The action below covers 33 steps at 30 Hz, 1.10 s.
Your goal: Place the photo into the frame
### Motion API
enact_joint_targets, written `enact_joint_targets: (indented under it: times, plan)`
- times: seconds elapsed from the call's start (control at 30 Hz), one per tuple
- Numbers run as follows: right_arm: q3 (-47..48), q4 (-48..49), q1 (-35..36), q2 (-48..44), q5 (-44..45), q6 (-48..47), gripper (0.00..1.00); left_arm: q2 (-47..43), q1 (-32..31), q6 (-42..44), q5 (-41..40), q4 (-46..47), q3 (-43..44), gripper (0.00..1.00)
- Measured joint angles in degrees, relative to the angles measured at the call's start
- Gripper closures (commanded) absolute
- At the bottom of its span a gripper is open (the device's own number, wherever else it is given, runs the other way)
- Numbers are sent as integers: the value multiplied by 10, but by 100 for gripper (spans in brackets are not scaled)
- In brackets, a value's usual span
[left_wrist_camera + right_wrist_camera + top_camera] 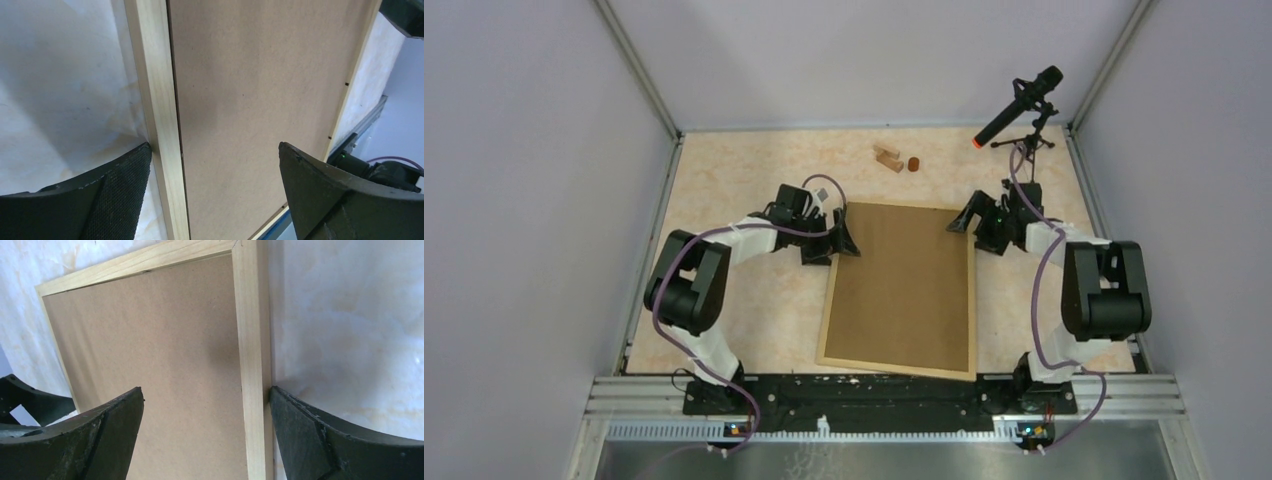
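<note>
- Pale marbled worktop [714, 180] sits between grey walls [524, 200]; we see small wooden blocks [887, 156] and a microphone [1019, 105] at its far side.
- The frame [904, 290] lies flat in the middle of the worktop, brown back up.
- Our left jaws stand open astride its left rail [160, 100], near the far corner.
- Our right jaws stand open astride the right rail [252, 340], the outer finger [325, 440] touching it.

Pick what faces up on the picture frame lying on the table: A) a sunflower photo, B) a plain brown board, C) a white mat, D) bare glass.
B: a plain brown board fills the space inside the frame and its pale wooden rails in all three views, with nothing printed on it.
</note>
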Motion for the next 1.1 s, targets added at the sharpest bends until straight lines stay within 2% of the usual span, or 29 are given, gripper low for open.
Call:
enact_joint_targets:
  times: [0.23,0.4,0.57,0.67,0.9,1.1]
  plan:
    - [48,-34,16,33,15,-1,6,0,-10,17,-87,-88,71,2]
    - [40,-77,21,11,33,-22,6,-90,-37,9,-142,-151,43,2]
    - [5,-102,21,-27,32,-33,6,-165,-108,-26,-160,-191,6,2]
    - [-15,-106,21,-46,20,-34,7,-167,-136,-44,-168,-198,-3,2]
    - [-74,-56,28,-84,-10,-11,13,-152,-134,-65,-183,-212,-15,4]
    - [-84,-34,30,-84,-22,4,14,-148,-137,-85,-181,-214,-28,4]
